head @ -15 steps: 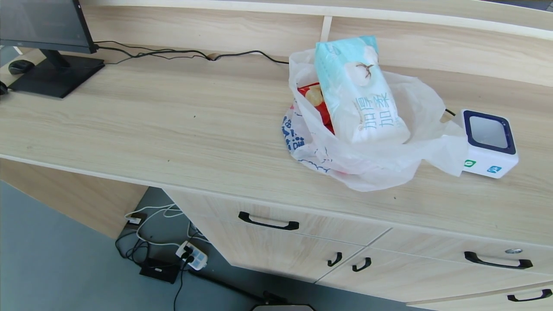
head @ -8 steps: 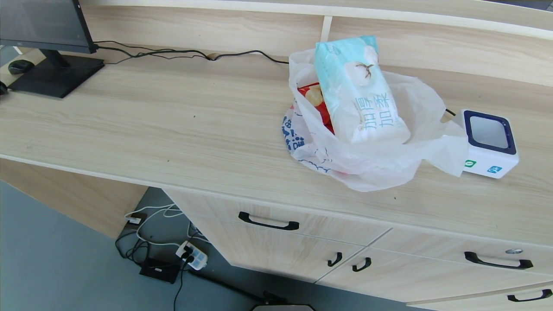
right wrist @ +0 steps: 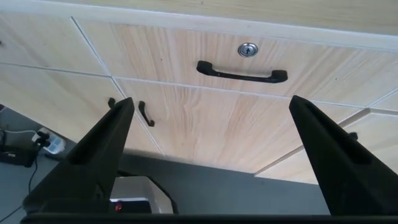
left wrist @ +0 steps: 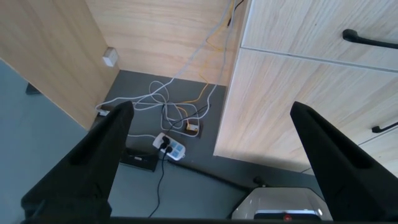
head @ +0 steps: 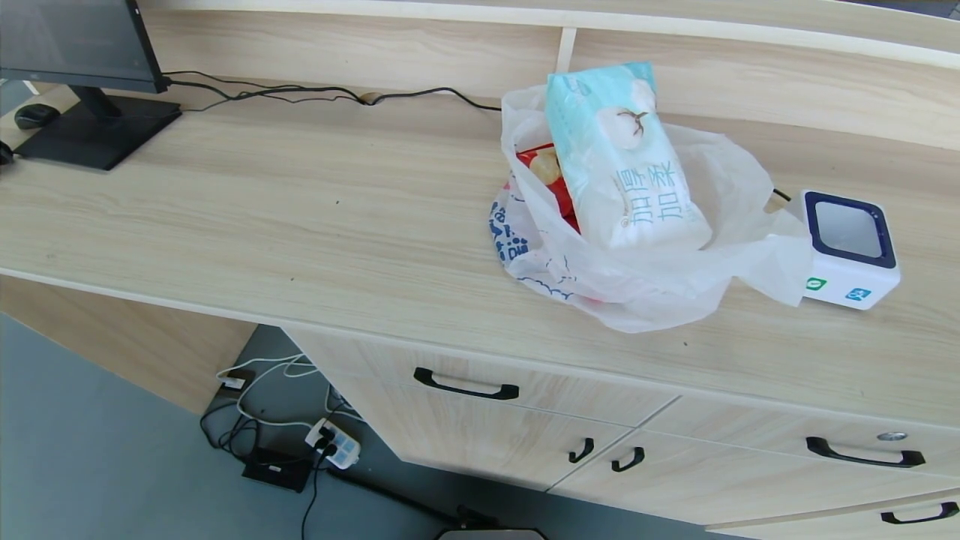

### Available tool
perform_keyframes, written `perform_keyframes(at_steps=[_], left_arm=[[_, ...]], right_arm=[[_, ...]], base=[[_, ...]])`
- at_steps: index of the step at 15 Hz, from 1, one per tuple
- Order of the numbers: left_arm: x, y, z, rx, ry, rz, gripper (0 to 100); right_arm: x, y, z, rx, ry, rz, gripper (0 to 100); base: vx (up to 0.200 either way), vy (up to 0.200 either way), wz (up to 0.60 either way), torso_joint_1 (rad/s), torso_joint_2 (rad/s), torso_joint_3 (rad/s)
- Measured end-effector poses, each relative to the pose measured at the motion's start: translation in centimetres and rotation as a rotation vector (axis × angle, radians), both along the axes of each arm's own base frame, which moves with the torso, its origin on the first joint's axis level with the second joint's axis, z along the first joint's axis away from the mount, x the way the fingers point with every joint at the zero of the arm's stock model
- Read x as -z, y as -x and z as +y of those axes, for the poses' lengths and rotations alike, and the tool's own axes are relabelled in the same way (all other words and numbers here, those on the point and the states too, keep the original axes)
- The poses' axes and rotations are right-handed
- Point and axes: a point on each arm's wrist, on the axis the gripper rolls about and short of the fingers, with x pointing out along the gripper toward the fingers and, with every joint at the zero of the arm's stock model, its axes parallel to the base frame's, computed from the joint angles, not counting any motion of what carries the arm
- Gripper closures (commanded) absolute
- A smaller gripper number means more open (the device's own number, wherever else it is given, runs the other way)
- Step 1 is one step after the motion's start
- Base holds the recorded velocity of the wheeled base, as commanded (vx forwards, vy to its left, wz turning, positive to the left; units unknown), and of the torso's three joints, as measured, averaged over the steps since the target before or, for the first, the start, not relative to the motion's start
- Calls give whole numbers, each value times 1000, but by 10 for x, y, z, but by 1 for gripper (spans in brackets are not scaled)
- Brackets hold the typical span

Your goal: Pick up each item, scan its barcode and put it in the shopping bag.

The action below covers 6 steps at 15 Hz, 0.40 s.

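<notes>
Shopping bag [head: 660, 281] on counter [head: 300, 217], tissue pack [head: 622, 157] + red snack pack [head: 551, 176] inside, scanner [head: 851, 251] touching bag's right, L gripper [left wrist: 211, 106] & R gripper [right wrist: 210, 99] spread wide, low by drawers [right wrist: 205, 118].

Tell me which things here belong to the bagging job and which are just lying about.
Job: shopping bag, tissue pack and red snack packet inside it, barcode scanner.
Lying about: monitor, mouse, cable on the counter, power strip on the floor.
</notes>
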Motion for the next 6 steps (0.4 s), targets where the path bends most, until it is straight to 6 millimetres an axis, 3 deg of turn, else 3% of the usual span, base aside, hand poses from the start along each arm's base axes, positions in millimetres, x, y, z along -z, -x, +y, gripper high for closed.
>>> perform_keyframes(at_steps=[6], left_arm=[[0,0,0,-1,36,1,0]], right_arm=[[1,2,0,2,-2,-29,0]], base=[[0,0,0,0,0,0]])
